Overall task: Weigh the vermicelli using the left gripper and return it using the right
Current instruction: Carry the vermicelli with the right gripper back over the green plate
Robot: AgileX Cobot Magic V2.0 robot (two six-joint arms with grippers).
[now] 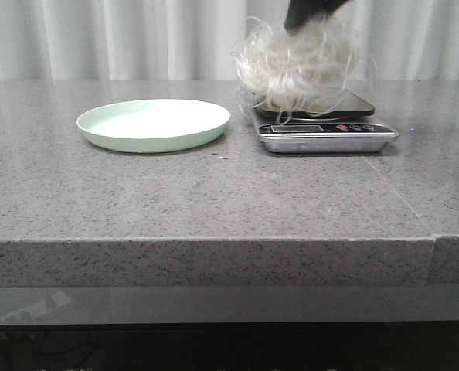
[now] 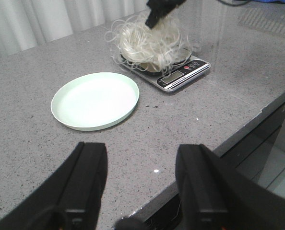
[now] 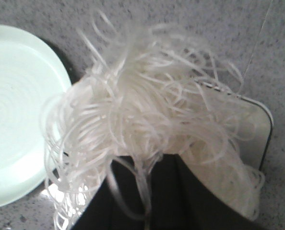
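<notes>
1 plate (image 1: 154,124), pale green, round: lying bare on the grey countertop (image 1: 214,193), holding nothing. 1 scale (image 1: 326,131), just beside the plate: carrying the vermicelli (image 1: 295,68), a fluffy white tangle piling over its platform, with stray loops hanging past the edge. 1 right gripper (image 1: 311,14): reaching into the tangle from above, fingers clamping strands. 1 left gripper (image 2: 140,184): hanging well apart over the near counter, jaws spread and holding nothing.
</notes>
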